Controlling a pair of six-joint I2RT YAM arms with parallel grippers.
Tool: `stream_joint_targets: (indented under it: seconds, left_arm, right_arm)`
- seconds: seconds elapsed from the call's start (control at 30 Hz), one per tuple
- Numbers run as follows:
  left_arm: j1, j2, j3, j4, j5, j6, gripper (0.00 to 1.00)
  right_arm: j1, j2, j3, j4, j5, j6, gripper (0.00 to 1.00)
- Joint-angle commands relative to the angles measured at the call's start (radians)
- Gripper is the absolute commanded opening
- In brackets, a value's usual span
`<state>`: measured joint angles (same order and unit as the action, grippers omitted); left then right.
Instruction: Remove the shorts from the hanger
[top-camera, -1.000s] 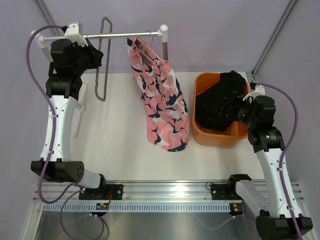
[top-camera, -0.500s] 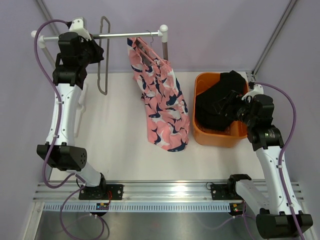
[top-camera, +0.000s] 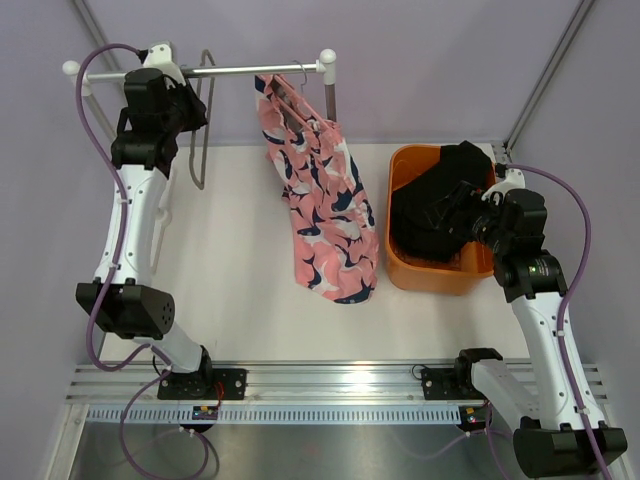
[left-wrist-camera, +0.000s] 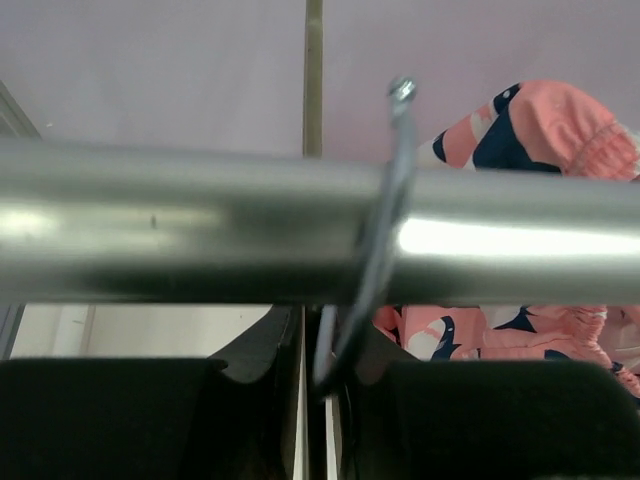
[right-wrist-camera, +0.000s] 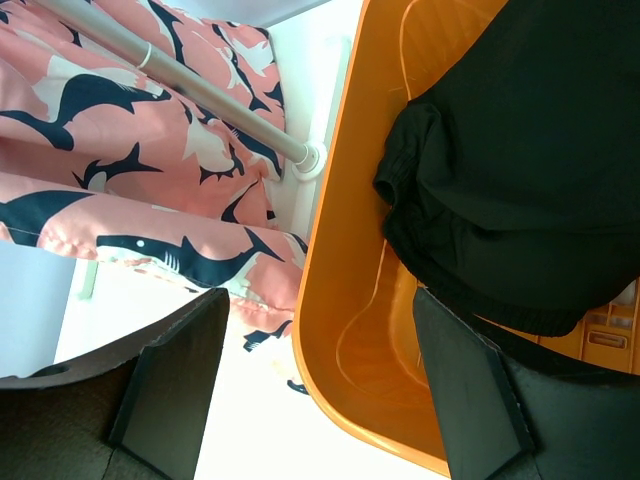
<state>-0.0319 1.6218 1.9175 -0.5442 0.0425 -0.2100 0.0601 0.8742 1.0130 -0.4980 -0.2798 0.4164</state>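
Note:
Pink shark-print shorts (top-camera: 322, 205) hang from a hanger (top-camera: 290, 92) on the right part of the metal rail (top-camera: 250, 70); they also show in the right wrist view as pink shorts (right-wrist-camera: 130, 130). At the rail's left end my left gripper (top-camera: 188, 100) sits just under the rail (left-wrist-camera: 150, 235). Its jaws stand slightly open around the wire of an empty grey hanger (left-wrist-camera: 385, 230), whose hook lies over the rail. A slit of light shows beside the wire at the left gripper (left-wrist-camera: 318, 350). My right gripper (right-wrist-camera: 320, 400) is open and holds nothing, over the orange bin (right-wrist-camera: 350, 250).
Black shorts (top-camera: 440, 200) fill the orange bin (top-camera: 405, 270) at the right of the table. The empty hanger (top-camera: 200, 130) dangles below the rail at the left. A rail post (top-camera: 328, 95) stands behind the pink shorts. Purple walls close the back and sides.
My left arm has brought the empty hanger down and right until its hook sits on the rail, and its jaws have parted a little. The right arm has barely moved.

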Motion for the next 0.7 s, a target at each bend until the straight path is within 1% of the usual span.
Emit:
stream_joint_targets:
  seconds: [0.0, 0.03, 0.07, 0.17, 0.43, 0.67]
  left_arm:
    - [0.004, -0.054, -0.034, 0.029, -0.039, 0.006, 0.2]
    - [0.004, -0.062, -0.04, 0.03, -0.038, 0.006, 0.22]
    - [0.004, -0.071, -0.046, 0.033, -0.067, 0.006, 0.23]
    - [0.004, -0.08, -0.049, 0.027, -0.07, 0.008, 0.25]
    - [0.003, -0.161, -0.067, 0.023, -0.105, -0.009, 0.42]
    - [0.003, -0.284, -0.132, 0.035, -0.164, -0.028, 0.53]
  right_arm:
    - [0.01, -0.018, 0.009, 0.024, -0.002, 0.004, 0.83]
    - [0.01, -0.02, 0.007, 0.024, -0.004, 0.005, 0.83]
    - [0.012, -0.02, 0.007, 0.024, -0.004, 0.005, 0.83]
    - [0.012, -0.024, 0.007, 0.022, -0.005, 0.007, 0.83]
    - [0.014, -0.037, 0.004, 0.015, -0.004, 0.004, 0.83]
    - [0.012, -0.046, 0.006, 0.003, -0.004, 0.004, 0.83]
